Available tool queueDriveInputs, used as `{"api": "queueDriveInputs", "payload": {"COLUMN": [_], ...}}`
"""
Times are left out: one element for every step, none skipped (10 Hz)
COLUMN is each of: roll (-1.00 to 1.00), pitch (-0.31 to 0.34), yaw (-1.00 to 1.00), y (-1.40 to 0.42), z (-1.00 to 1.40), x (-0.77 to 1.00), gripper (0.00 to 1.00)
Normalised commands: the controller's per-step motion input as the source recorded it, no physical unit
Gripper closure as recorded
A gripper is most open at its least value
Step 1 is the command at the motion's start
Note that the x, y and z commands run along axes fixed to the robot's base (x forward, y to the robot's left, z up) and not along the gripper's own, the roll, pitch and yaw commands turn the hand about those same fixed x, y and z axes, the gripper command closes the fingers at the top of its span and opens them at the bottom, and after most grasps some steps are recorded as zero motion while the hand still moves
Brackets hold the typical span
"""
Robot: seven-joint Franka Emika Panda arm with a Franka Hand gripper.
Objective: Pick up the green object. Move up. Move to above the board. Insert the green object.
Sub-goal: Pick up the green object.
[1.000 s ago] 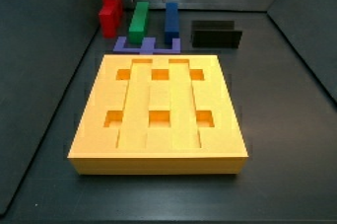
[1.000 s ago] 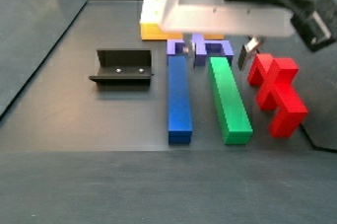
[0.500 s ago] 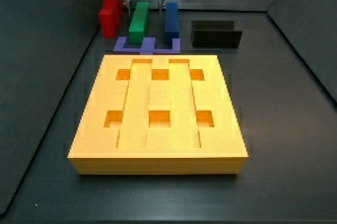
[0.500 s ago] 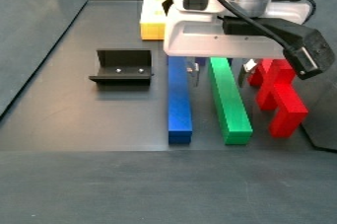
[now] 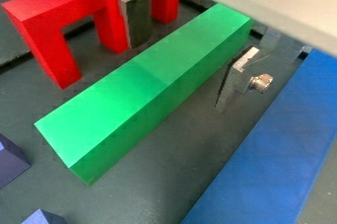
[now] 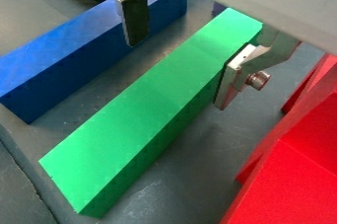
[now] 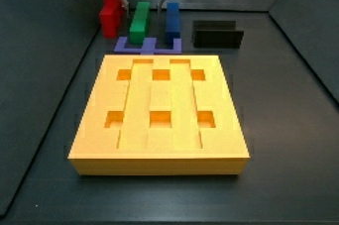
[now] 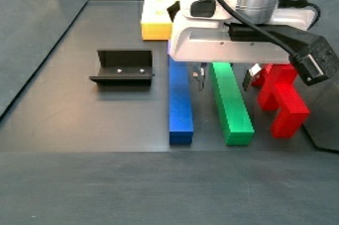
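While the green object (image 8: pixel 233 100) lies flat on the dark worktop (image 8: pixel 93 160) between the blue bar (image 8: pixel 179 100) and the red notched block (image 8: pixel 281 95), well apart from the board (image 7: pixel 159 110), the pick calls for lowering straight down with the block centred between the 2 fingers and squeezing only once the pads are level with its long sides. The claw (image 6: pixel 184 42) hangs low over the block's middle, jaws apart and straddling it in both wrist views, holding nothing, with 1 finger (image 6: pixel 133 16) in the gap beside the blue bar and 1 finger (image 5: pixel 128 21) beside the red block, neither clearly pressing the green faces.
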Motion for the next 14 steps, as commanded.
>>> {"api": "queueDriveInputs", "payload": {"roll": [0.0, 0.01, 0.12, 0.07, 0.06, 0.04, 0.03, 0.06, 0.07, 0.06, 0.06, 0.08, 0.11, 0.11], "pitch": [0.0, 0.0, -0.01, -0.009, -0.001, 0.0, 0.0, 0.0, 0.0, 0.0, 0.0, 0.0, 0.023, 0.019], "yaw": [-0.02, 0.0, -0.01, -0.02, -0.02, 0.0, 0.0, 0.0, 0.0, -0.04, -0.06, -0.09, -0.08, -0.09], "y": [0.05, 0.0, 0.0, 0.0, 0.0, 0.08, 0.18, 0.14, 0.09, 0.0, 0.0, 0.0, 0.0, 0.01], "z": [-0.1, 0.02, 0.1, 0.0, 0.0, -0.11, -0.22, -0.23, -0.23, -0.2, -0.2, -0.3, -0.39, -0.39], "x": [-0.06, -0.14, -0.39, -0.28, -0.23, 0.0, 0.18, 0.16, 0.04, 0.0, 0.0, 0.09, 0.17, 0.17], "gripper": [0.0, 0.0, 0.0, 0.0, 0.0, 0.0, 0.0, 0.0, 0.0, 0.0, 0.0, 0.0, 0.0, 0.0]}}
